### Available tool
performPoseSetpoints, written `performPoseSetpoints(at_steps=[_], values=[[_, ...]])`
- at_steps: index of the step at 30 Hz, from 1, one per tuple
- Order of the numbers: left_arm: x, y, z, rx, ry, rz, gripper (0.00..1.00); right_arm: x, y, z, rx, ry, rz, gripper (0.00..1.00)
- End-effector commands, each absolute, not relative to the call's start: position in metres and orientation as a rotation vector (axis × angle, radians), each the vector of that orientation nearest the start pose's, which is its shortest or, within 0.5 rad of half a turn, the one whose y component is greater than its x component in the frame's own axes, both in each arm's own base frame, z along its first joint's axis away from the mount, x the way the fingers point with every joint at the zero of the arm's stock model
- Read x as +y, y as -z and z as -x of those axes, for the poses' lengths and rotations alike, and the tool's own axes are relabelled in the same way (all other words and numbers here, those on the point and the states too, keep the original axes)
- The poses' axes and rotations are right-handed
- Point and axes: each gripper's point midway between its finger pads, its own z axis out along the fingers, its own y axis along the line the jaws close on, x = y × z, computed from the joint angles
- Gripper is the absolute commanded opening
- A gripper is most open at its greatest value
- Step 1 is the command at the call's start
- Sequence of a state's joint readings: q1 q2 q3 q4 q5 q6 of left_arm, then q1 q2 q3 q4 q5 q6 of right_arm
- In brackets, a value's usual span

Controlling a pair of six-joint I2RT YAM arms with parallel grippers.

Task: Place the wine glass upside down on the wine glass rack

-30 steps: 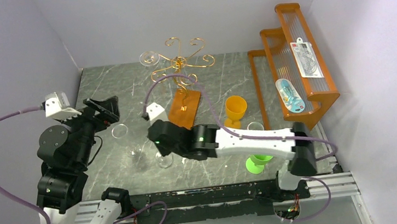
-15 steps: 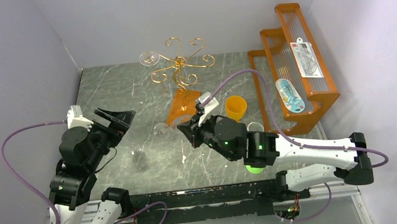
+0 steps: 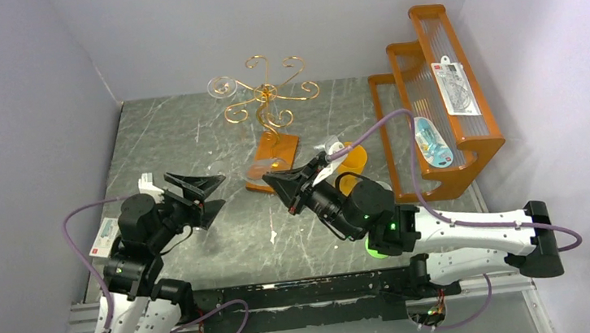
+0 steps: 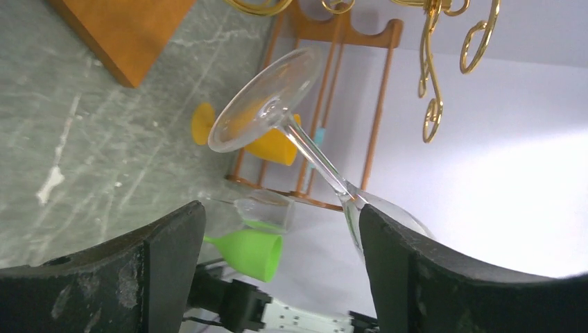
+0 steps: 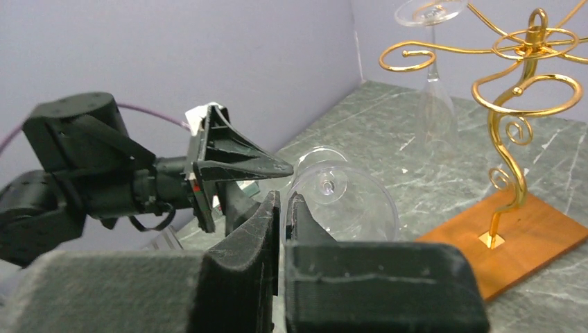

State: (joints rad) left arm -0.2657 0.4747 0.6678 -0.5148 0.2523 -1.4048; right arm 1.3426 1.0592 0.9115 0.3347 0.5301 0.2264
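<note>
Two arms extend high, facing each other; right gripper (image 5: 284,201) is pinched shut on the tilted wine glass (image 4: 262,105), left gripper (image 3: 219,193) spread wide, holding nothing.

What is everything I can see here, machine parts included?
wine glass rack: one, gold wire, wooden base, back middle
hanging wine glass: one, clear, upside down on rack
held wine glass: one, clear, tilted between grippers
orange cup: one, orange, right of rack
green cup: one, green, front right
small glass: one, clear, beside green cup
stepped shelf: one, orange wood, right side
packets: two, white-blue, on shelf
small packet: one, white-red, left edge
table: one, grey marble, underneath
left gripper: one, black, open, facing held wine glass
right gripper: one, black, shut on held wine glass
</note>
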Motion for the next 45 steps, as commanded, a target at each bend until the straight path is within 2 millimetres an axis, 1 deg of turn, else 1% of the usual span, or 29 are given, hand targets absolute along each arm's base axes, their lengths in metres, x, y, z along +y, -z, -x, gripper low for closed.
performPoseSetpoints(at_steps=[1,2,5,8,11,13,15,17,20,22,25,27,28,29,31,34,36,38,41,45], values=[[-0.155,-0.293,-0.204,1.712,1.620,1.025,0.86,0.348,-0.394,-0.159,1.322,-0.996,0.323,0.00],[-0.153,-0.297,-0.204,1.679,1.638,1.036,0.87,0.349,-0.395,-0.158,1.314,-1.002,0.331,0.00],[-0.147,-0.306,-0.204,1.620,1.642,1.066,0.96,0.352,-0.394,-0.156,1.303,-1.009,0.348,0.00],[-0.145,-0.305,-0.204,1.606,1.655,1.096,0.97,0.356,-0.392,-0.155,1.295,-1.019,0.361,0.00],[-0.150,-0.303,-0.206,1.625,1.690,1.123,0.97,0.360,-0.392,-0.152,1.276,-1.032,0.377,0.00],[-0.153,-0.308,-0.210,1.623,1.708,1.107,0.97,0.364,-0.392,-0.152,1.269,-1.034,0.388,0.00],[-0.154,-0.315,-0.213,1.619,1.706,1.093,0.93,0.368,-0.392,-0.152,1.259,-1.033,0.396,0.00],[-0.153,-0.318,-0.217,1.616,1.695,1.098,0.88,0.372,-0.391,-0.153,1.249,-1.028,0.405,0.00],[-0.155,-0.318,-0.222,1.603,1.717,1.121,0.80,0.375,-0.386,-0.156,1.249,-1.013,0.397,0.00],[-0.158,-0.313,-0.224,1.612,1.737,1.130,0.74,0.377,-0.385,-0.156,1.248,-1.015,0.395,0.00],[-0.159,-0.315,-0.227,1.596,1.756,1.130,0.66,0.379,-0.382,-0.155,1.243,-1.025,0.400,0.00],[-0.159,-0.322,-0.228,1.555,1.805,1.124,0.62,0.380,-0.380,-0.154,1.242,-1.029,0.406,0.00],[-0.159,-0.333,-0.228,1.508,1.846,1.085,0.59,0.379,-0.380,-0.153,1.239,-1.037,0.406,0.00],[-0.158,-0.335,-0.228,1.494,1.856,1.082,0.58,0.379,-0.380,-0.152,1.235,-1.043,0.409,0.00],[-0.156,-0.341,-0.228,1.464,1.867,1.080,0.51,0.377,-0.381,-0.148,1.223,-1.062,0.409,0.00],[-0.150,-0.348,-0.227,1.407,1.873,1.080,0.44,0.375,-0.380,-0.146,1.219,-1.075,0.408,0.00],[-0.147,-0.352,-0.227,1.376,1.876,1.081,0.41,0.374,-0.379,-0.143,1.214,-1.092,0.415,0.00],[-0.146,-0.354,-0.228,1.359,1.883,1.078,0.40,0.375,-0.377,-0.141,1.213,-1.105,0.423,0.00],[-0.148,-0.356,-0.228,1.342,1.922,1.067,0.40,0.376,-0.374,-0.136,1.220,-1.130,0.441,0.00],[-0.150,-0.363,-0.229,1.331,1.941,1.027,0.35,0.377,-0.371,-0.133,1.234,-1.150,0.450,0.00]])
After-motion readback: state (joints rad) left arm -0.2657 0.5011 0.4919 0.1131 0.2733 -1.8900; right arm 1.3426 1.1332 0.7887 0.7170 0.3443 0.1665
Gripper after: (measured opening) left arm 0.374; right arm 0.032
